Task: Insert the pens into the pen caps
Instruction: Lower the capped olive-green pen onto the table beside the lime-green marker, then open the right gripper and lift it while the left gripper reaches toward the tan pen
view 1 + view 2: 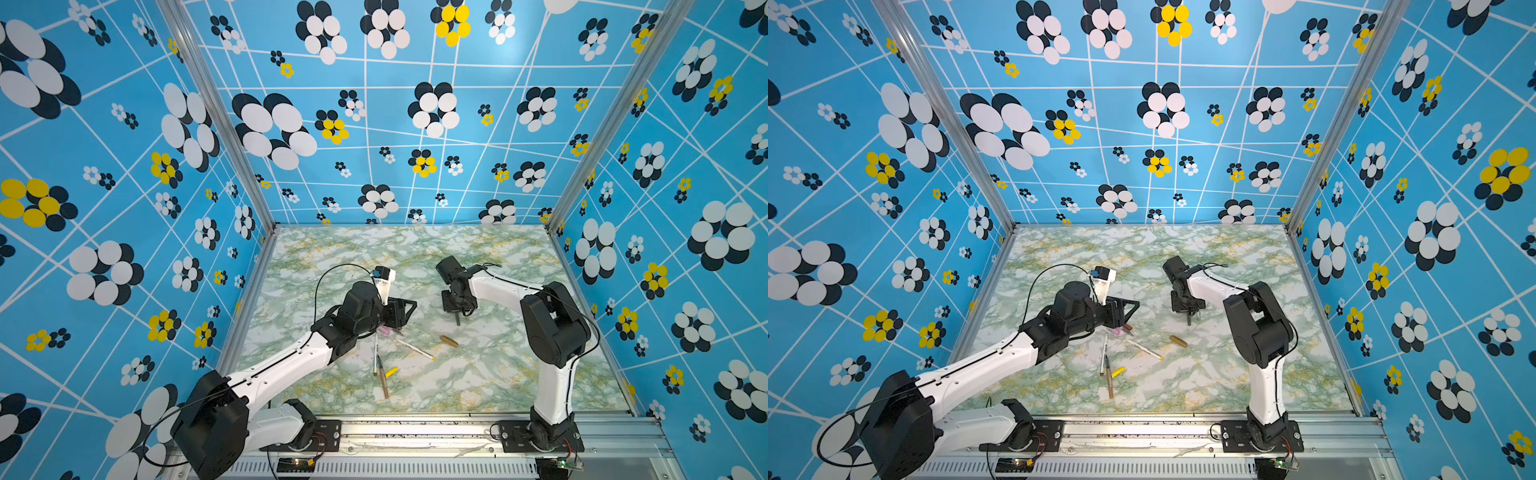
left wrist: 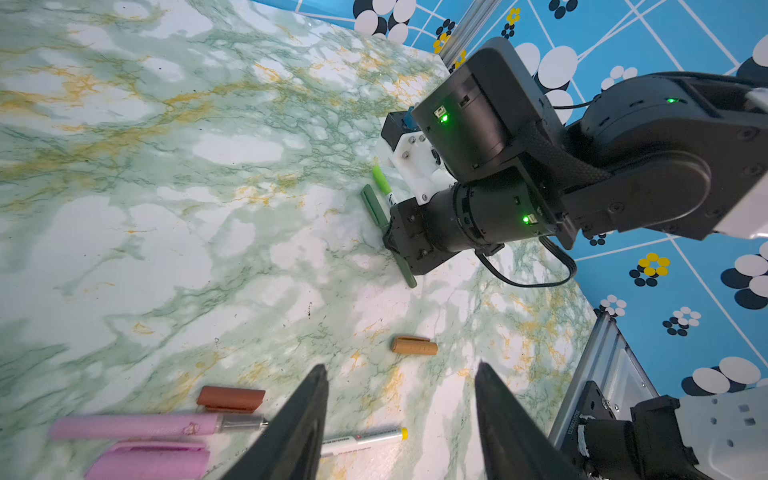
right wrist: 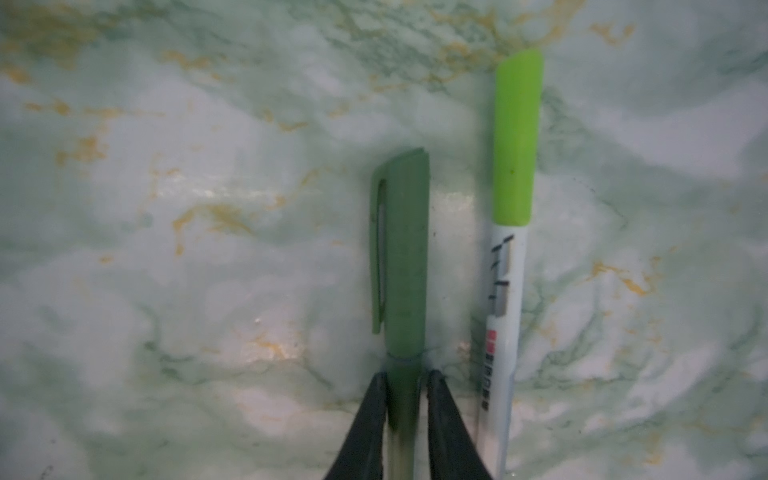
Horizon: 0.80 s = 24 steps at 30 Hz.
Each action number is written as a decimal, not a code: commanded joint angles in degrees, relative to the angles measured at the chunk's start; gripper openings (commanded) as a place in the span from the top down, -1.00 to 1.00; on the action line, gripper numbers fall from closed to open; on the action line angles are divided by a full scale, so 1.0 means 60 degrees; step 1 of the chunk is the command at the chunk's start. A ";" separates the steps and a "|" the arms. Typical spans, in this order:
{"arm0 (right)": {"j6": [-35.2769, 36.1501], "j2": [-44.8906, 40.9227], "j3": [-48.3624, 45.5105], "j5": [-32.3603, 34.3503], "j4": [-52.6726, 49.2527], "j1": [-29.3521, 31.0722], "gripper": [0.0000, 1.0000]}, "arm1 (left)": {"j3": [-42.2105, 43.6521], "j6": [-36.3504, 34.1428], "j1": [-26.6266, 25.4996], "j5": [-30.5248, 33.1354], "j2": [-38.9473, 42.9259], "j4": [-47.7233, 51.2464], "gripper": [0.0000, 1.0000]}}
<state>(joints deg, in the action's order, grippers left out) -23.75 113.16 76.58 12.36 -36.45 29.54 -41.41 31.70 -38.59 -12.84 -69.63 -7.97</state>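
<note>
Marbled tabletop (image 1: 353, 245), flowered blue walls (image 1: 374, 104)

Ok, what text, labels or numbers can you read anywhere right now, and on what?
No text reads clearly.
White pen with light green cap: black characters, red block, blurred.
Pink pen: faint print, unreadable.
White pen with yellow end: dark print, too small.
Black mount: white digits, too small.
</note>
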 commanded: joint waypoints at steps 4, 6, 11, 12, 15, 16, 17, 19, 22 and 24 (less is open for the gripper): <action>0.0196 -0.0123 0.0257 0.0027 -0.0059 -0.0045 0.48 | -0.0280 -0.0155 0.0081 -0.0094 0.0311 0.0235 -0.16; 0.0318 -0.0618 0.0260 -0.0174 -0.0064 -0.0045 0.41 | -0.0305 -0.0238 0.0090 -0.0059 0.0432 0.0414 -0.17; 0.0427 -0.2104 0.0273 -0.0776 -0.0027 -0.0049 0.29 | -0.0500 -0.0785 0.0089 -0.0039 0.0710 0.1102 -0.28; 0.0441 -0.2378 0.0249 -0.0969 -0.0010 -0.0047 0.27 | -0.0559 -0.0897 0.0089 -0.0003 0.0768 0.1317 -0.29; 0.0469 -0.2991 0.0219 -0.1519 -0.0063 -0.0057 0.25 | -0.0613 -0.0897 0.0090 0.0177 0.1006 0.1794 -0.33; 0.0485 -0.3136 0.0202 -0.1692 -0.0095 -0.0046 0.24 | -0.0595 -0.0763 0.0088 0.0337 0.1077 0.1966 -0.36; 0.0562 -0.3304 0.0148 -0.1950 -0.0088 -0.0033 0.23 | -0.0585 -0.0527 0.0089 0.0558 0.1183 0.2176 -0.42; 0.0694 -0.3641 -0.0004 -0.2362 -0.0024 -0.0002 0.21 | -0.0633 -0.0034 0.0089 0.1144 0.1316 0.2826 -0.52; 0.0844 -0.4115 -0.0401 -0.2723 0.0229 0.0135 0.17 | -0.0795 0.0949 0.0111 0.2161 0.1434 0.4218 -0.61; 0.0881 -0.4352 -0.0659 -0.2735 0.0349 0.0257 0.16 | -0.0822 0.1645 0.0132 0.2479 0.1466 0.4986 -0.65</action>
<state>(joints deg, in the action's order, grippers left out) -20.08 88.75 75.00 -0.93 -35.03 30.00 -44.51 35.00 -38.44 -3.86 -61.82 11.99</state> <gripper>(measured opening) 0.419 0.818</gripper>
